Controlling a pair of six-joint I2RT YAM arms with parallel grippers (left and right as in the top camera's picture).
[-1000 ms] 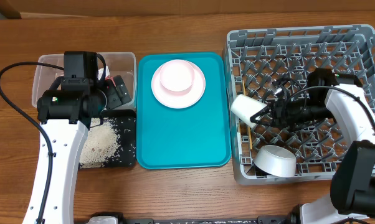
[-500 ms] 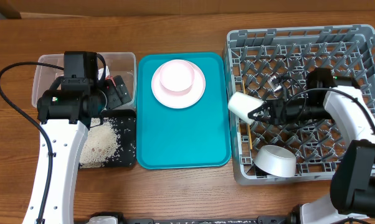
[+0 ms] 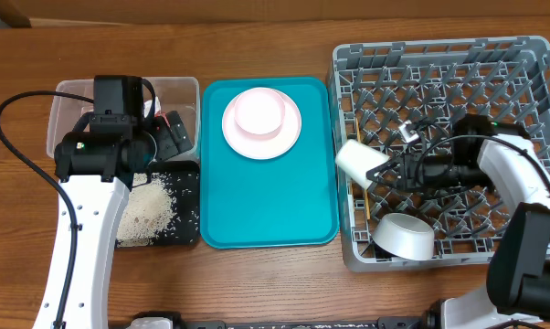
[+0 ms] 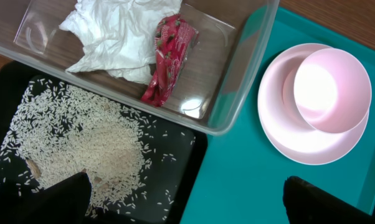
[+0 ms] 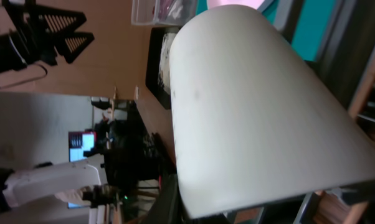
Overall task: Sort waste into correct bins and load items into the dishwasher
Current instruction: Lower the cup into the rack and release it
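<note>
My right gripper is shut on the small white cup, holding it on its side over the left edge of the grey dish rack. The cup fills the right wrist view. The white bowl lies in the rack's front left corner. Thin wooden chopsticks lie along the rack's left side. The pink plate sits on the teal tray with a pale round dish on it. My left gripper is open and empty above the black tray of rice. The clear tub holds the napkin and red wrapper.
The flat teal tray lies between the bins and the rack. The clear tub is behind the black tray at the left. Black cables trail from both arms. The wooden table shows all around.
My right wrist has turned a little, and the cup has stayed at the rack's left edge with a slight tilt. The left arm has not moved.
</note>
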